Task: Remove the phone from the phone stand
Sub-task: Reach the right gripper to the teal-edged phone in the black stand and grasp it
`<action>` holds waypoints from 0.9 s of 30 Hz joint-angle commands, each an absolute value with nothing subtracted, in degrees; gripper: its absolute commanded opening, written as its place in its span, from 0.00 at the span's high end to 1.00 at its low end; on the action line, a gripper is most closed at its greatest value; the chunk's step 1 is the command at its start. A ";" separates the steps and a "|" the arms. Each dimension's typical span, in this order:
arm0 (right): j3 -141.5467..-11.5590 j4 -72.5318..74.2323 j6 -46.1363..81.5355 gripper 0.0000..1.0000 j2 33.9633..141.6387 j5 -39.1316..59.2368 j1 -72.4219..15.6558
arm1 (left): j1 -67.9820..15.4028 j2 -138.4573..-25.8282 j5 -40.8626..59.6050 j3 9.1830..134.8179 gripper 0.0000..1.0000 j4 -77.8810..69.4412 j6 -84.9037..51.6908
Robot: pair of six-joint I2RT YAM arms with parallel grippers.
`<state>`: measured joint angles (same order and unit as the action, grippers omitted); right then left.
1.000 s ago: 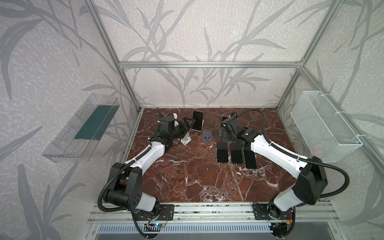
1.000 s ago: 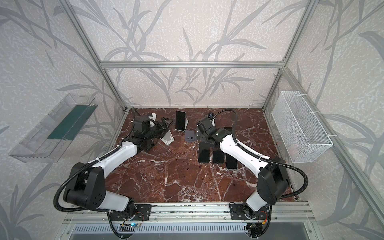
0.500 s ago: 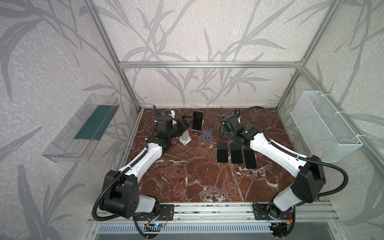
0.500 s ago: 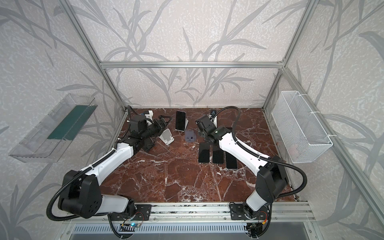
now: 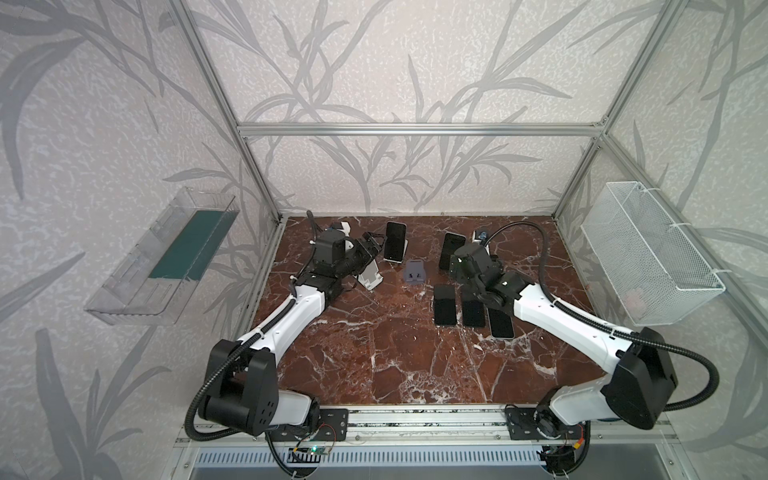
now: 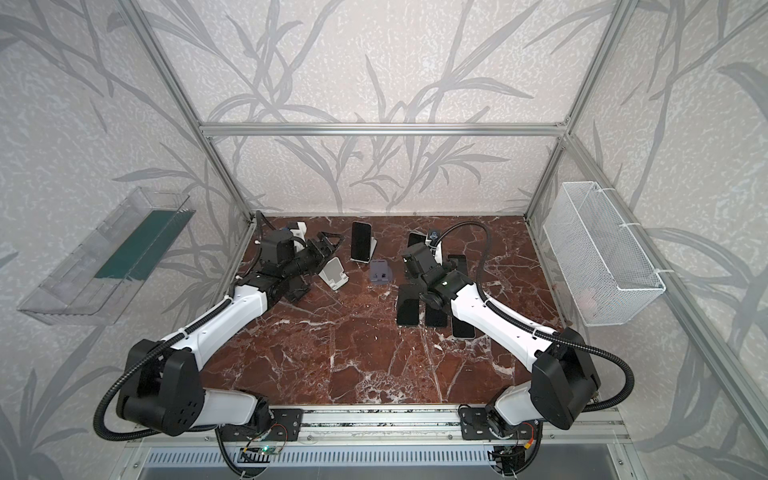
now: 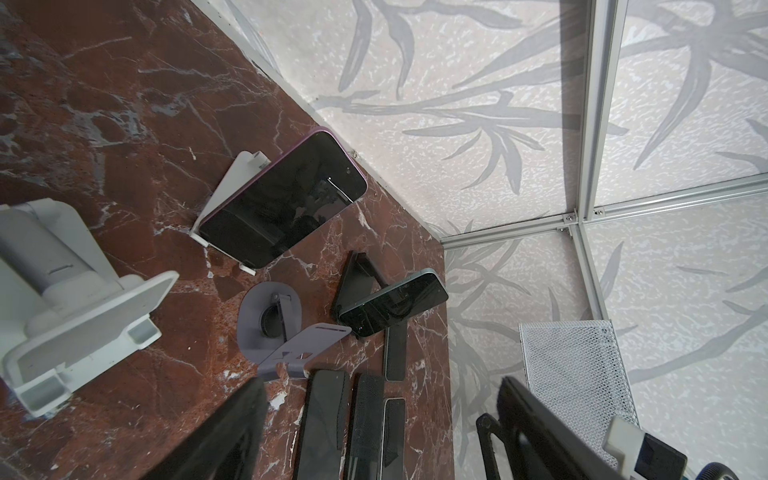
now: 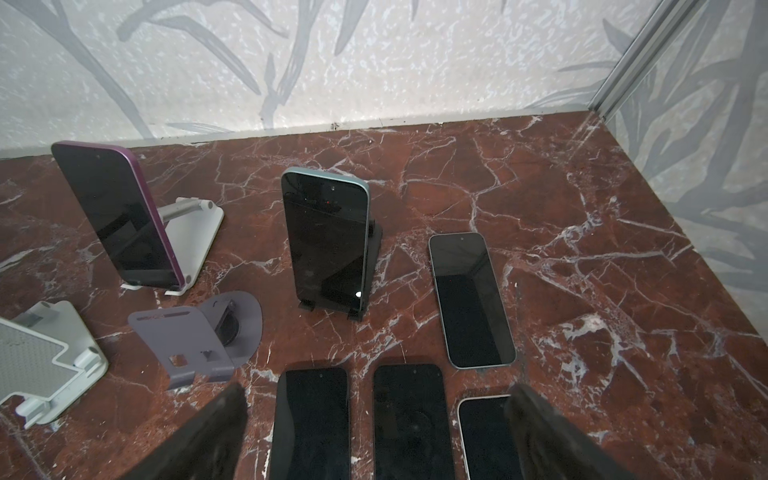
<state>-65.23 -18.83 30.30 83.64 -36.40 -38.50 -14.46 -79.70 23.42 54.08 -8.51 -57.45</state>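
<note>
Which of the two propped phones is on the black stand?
The teal-edged phone; the purple-edged one leans on a white stand.

You've got a glossy marble-look surface (image 8: 561,199), mirror-black glass on the teal phone (image 8: 326,237), matt grey plastic stand (image 8: 174,332), white wire-mesh basket (image 5: 640,257).

Walled in pale wallpaper (image 5: 374,62) with grey leaf sprays, braced by an aluminium frame (image 5: 415,129) — floored in red-brown marble (image 5: 395,353) veined white. Carries a clear shelf (image 5: 124,305) left, a wire basket (image 5: 623,249) right.
</note>
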 commanded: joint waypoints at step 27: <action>-97.28 -25.44 34.64 0.01 111.98 -26.46 -28.92 | -13.82 -79.70 23.11 55.54 0.12 -8.64 -56.69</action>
